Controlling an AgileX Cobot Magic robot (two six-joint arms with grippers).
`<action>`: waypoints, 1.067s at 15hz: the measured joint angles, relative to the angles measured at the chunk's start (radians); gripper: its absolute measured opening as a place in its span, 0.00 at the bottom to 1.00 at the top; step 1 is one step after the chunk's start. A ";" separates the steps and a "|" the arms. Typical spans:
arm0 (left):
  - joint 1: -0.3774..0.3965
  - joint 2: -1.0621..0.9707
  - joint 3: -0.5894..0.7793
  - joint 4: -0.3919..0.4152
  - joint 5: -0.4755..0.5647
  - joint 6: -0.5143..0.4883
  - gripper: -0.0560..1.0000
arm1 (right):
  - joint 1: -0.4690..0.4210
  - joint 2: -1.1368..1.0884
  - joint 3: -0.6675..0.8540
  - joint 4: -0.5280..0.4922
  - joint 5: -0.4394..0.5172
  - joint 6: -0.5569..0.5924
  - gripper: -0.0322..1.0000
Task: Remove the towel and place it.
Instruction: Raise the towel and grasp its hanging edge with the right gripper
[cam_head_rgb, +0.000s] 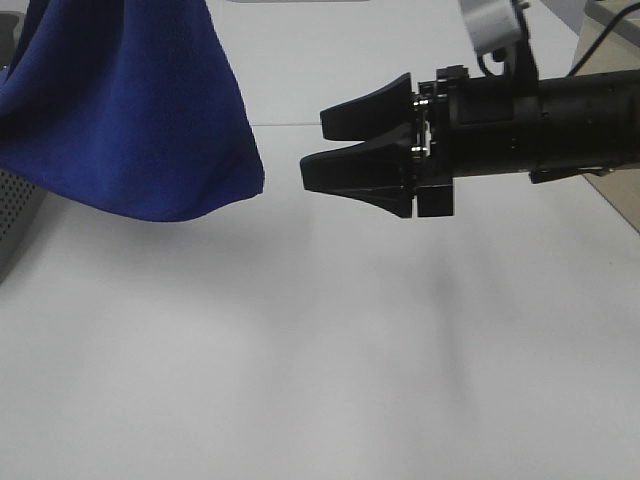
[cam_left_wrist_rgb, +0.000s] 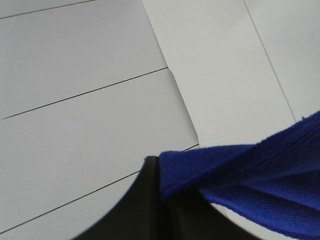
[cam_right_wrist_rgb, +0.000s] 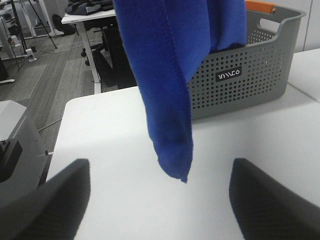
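At the far left edge of the high view sits a grey perforated basket (cam_head_rgb: 18, 215). Just beside and above it the towel (cam_head_rgb: 130, 110) hangs in the air as a broad blue drape. Its rounded lower edge is clear of the white tabletop (cam_head_rgb: 320, 380), and it throws a soft shadow there. The left fingers (cam_left_wrist_rgb: 145, 205) are closed on a folded edge of the towel, as their wrist view shows. Held high like this, the cloth can hang free instead of dragging over the basket rim.

To the right, across a gap of bare tabletop, the right fingers (cam_head_rgb: 350, 172) are spread wide and hold nothing. They point sideways at the towel's hanging edge but do not touch it. Their wrist view looks straight at the dangling strip of towel, with the basket behind it. My judgement is that they are lined up to take a second hold, so the two arms can spread the towel before laying it down.
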 joint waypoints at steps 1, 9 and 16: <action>0.000 0.000 0.000 0.000 0.000 0.000 0.05 | 0.037 0.051 -0.054 0.000 -0.010 0.003 0.76; 0.000 0.000 0.000 0.000 0.000 0.000 0.05 | 0.198 0.205 -0.256 0.000 -0.019 0.061 0.76; 0.000 0.000 0.000 0.000 0.000 0.000 0.05 | 0.198 0.211 -0.256 -0.009 -0.027 0.156 0.06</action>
